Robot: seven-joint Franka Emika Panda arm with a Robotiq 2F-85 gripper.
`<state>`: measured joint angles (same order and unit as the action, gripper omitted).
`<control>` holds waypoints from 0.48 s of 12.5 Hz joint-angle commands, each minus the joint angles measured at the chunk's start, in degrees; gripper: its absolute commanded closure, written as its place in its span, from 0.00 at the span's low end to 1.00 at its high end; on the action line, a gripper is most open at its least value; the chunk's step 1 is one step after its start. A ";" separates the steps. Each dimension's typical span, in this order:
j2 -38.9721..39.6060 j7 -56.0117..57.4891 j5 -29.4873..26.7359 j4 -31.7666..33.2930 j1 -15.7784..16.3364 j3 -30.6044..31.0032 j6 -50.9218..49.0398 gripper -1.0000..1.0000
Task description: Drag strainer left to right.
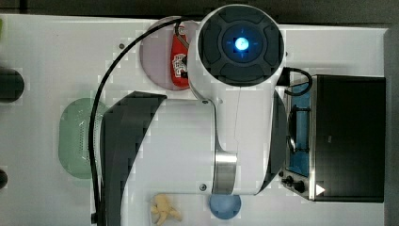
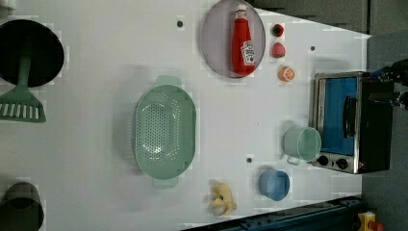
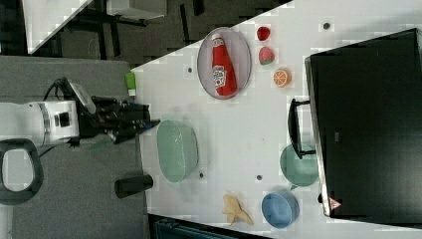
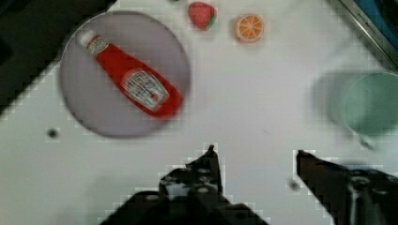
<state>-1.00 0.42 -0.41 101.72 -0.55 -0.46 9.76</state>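
strainer (image 2: 165, 130) empty, on white surface (image 2: 96, 72), at 8 o'clock of the plate in the left view | plate (image 2: 219, 43) carries ketchup bottle (image 2: 242, 41) | mint mug (image 2: 302, 143), blue bowl (image 2: 274, 184) empty | hand (image 4: 256, 157) spread, grasping nothing, above the surface

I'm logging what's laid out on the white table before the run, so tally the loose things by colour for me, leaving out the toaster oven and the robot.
Mint green: 3, strainer, mug, spatula
Red: 3, ketchup bottle, strawberry, small red fruit
Black: 2, pan, cup
Blue: 1, bowl
Orange: 1, orange half
Yellow: 1, banana
Grey-lilac: 1, plate
Green and white: 1, item at the far left edge
Total: 13
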 commanded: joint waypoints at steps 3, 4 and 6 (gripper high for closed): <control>-12.62 -7.44 1.30 1.05 -0.47 -0.66 -9.37 0.00; -12.53 -7.44 0.26 1.05 0.18 0.67 -9.37 0.00; -11.98 -7.85 -1.49 1.07 1.78 4.83 -9.38 0.00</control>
<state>-15.81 -5.43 -0.52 101.44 -1.71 0.97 0.81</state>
